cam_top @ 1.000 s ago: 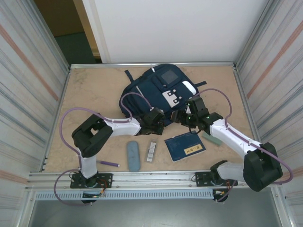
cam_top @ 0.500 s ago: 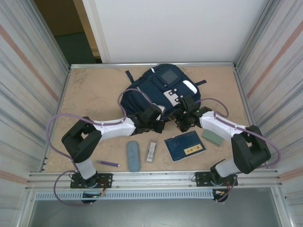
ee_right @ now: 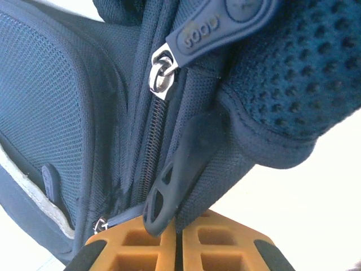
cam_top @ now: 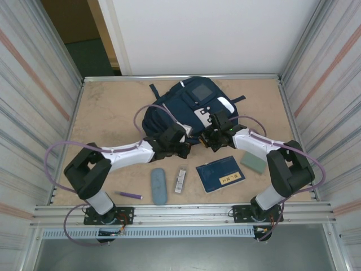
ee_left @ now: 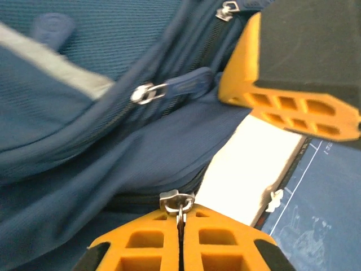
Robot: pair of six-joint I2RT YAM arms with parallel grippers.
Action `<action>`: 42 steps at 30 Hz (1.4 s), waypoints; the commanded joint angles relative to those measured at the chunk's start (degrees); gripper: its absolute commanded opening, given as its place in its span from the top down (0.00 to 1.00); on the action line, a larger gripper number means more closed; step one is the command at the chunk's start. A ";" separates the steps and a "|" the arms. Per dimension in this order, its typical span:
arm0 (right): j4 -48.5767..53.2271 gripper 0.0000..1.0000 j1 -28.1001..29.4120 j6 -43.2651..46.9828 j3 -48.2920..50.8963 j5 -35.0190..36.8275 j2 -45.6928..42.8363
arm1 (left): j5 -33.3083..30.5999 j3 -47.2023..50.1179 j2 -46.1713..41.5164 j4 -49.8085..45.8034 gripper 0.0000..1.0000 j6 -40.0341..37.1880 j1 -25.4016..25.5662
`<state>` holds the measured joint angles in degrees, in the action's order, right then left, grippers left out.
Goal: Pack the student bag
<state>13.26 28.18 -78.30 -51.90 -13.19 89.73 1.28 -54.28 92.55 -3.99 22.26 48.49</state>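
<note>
Student bag (cam_top: 186, 104) at far centre of the bench (cam_top: 113, 113), left tool (cam_top: 183, 148) and right tool (cam_top: 213, 141) at its near edge.
Top view: nearer lie a blue notebook (cam_top: 220, 174), green block (cam_top: 252, 163), grey case (cam_top: 158, 185) and purple pen (cam_top: 130, 195). Left wrist: the left tool (ee_left: 180, 223) is clenched on a metal zip slider (ee_left: 177, 199), with the right tool's orange finger (ee_left: 293, 101) close by on the right. Right wrist: the right tool (ee_right: 179, 237) grasps a dark rubber zip tab (ee_right: 180, 169).

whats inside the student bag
Nothing shows inside the student bag: its fabric covers the interior. Left pincer pinches a metal zip pull, right pincer a rubber zip tab.
</note>
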 commanded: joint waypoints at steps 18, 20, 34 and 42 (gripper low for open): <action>10.96 0.52 -12.40 19.53 -12.80 -8.42 6.55 | 11.22 -4.07 -3.06 -2.76 1.00 -3.19 -6.59; 15.30 0.49 -11.08 15.30 -12.74 -3.59 3.75 | 11.52 -6.79 -0.58 -1.65 1.00 -3.33 -4.76; 18.66 0.41 -3.48 6.74 -9.19 4.07 -3.96 | 12.38 -15.35 7.12 3.08 1.00 -1.74 1.64; 10.81 0.71 -0.32 7.64 -8.31 -0.82 1.52 | 9.83 -11.68 4.38 3.07 1.00 -1.64 0.95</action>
<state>28.25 26.52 -70.46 -61.01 -12.03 91.18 11.40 -66.61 99.92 -4.60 21.21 49.76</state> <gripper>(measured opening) 0.314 0.058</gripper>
